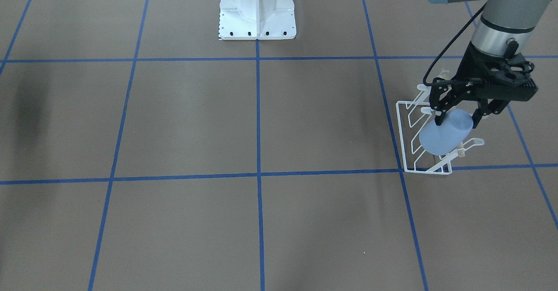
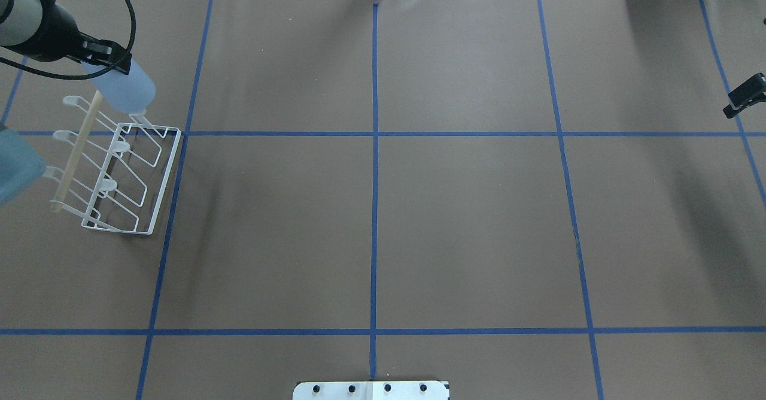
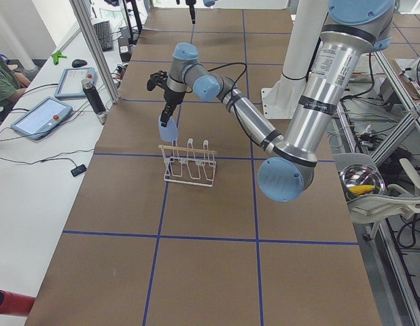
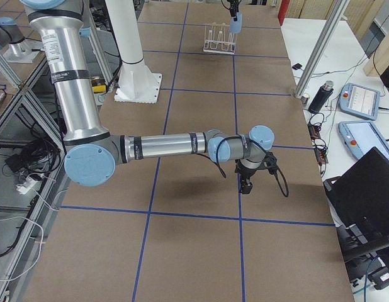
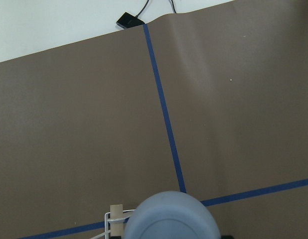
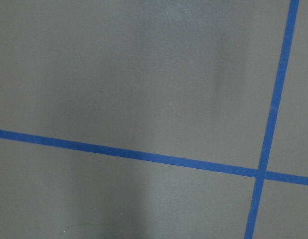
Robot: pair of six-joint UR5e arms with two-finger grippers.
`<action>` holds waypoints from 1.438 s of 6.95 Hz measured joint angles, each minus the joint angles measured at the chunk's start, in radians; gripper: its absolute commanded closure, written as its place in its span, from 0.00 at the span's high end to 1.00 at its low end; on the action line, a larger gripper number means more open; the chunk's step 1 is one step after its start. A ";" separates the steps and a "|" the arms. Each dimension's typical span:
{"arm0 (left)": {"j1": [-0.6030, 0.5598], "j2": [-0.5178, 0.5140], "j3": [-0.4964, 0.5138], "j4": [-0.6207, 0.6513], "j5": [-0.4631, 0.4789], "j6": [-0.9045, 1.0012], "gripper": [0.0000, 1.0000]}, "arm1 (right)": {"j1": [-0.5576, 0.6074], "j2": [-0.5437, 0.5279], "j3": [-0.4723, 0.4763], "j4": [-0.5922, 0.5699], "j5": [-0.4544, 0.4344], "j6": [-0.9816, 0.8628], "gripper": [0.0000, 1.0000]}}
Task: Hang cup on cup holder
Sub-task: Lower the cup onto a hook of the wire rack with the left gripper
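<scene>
Grips the cup (image 1: 444, 137) with the left tool (image 1: 457, 117), fingers closed on its sides. Holds it tilted, clear of the bench (image 1: 196, 116), over one end of the rack (image 2: 108, 184). Cannot tell the opening of the right tool (image 4: 246, 187); hovers over the bench, well apart.

Brown table (image 2: 467, 232), blue tape grid (image 2: 374, 208)
</scene>
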State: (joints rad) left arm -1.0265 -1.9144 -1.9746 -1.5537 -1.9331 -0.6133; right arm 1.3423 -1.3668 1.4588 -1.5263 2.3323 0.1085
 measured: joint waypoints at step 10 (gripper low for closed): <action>0.042 0.028 0.051 0.002 -0.068 -0.010 0.98 | -0.002 0.003 0.001 0.002 0.002 0.001 1.00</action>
State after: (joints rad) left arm -0.9849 -1.8864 -1.9240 -1.5517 -2.0008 -0.6232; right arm 1.3407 -1.3639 1.4601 -1.5246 2.3339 0.1092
